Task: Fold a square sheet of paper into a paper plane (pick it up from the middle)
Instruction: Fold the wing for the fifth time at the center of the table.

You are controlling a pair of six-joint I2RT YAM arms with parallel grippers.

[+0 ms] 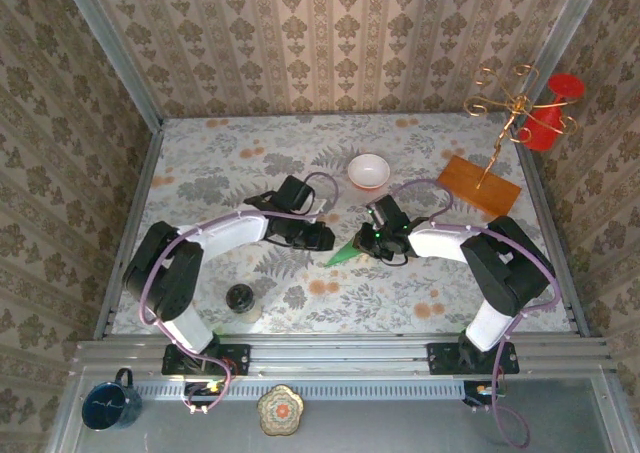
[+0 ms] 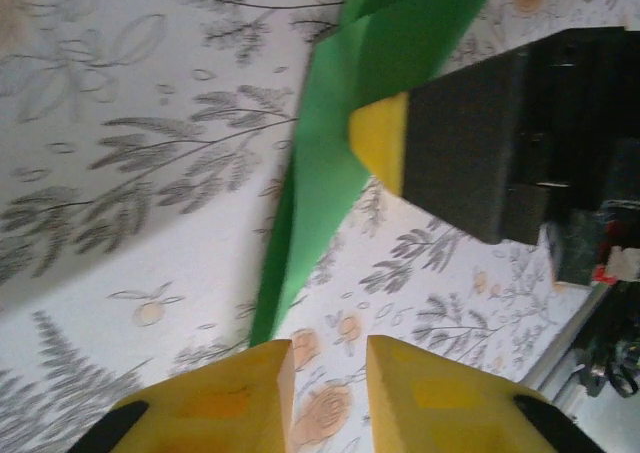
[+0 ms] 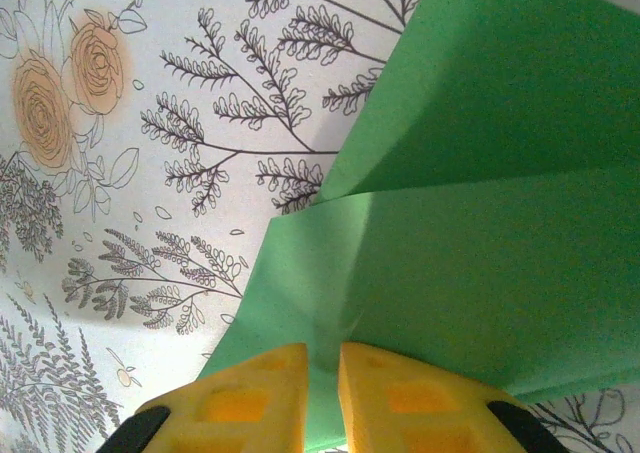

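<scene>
The green paper is folded into a narrow pointed paper plane (image 1: 343, 256) near the middle of the flowered table, its tip toward the front left. My right gripper (image 1: 372, 235) holds its wide end; in the right wrist view the yellow fingers (image 3: 322, 351) are pinched on a raised fold of the green sheet (image 3: 480, 253). My left gripper (image 1: 325, 239) hovers just left of the plane. In the left wrist view its fingers (image 2: 330, 348) stand slightly apart with bare tablecloth between them, just past the plane's (image 2: 330, 173) tip. The right gripper's pad (image 2: 380, 138) rests on the green paper.
A white bowl (image 1: 368, 170) sits behind the grippers. An orange-brown wooden board (image 1: 478, 184) with a gold wire stand (image 1: 510, 103) and a red object (image 1: 550, 113) are at the back right. A small black round thing (image 1: 240, 298) lies at the front left.
</scene>
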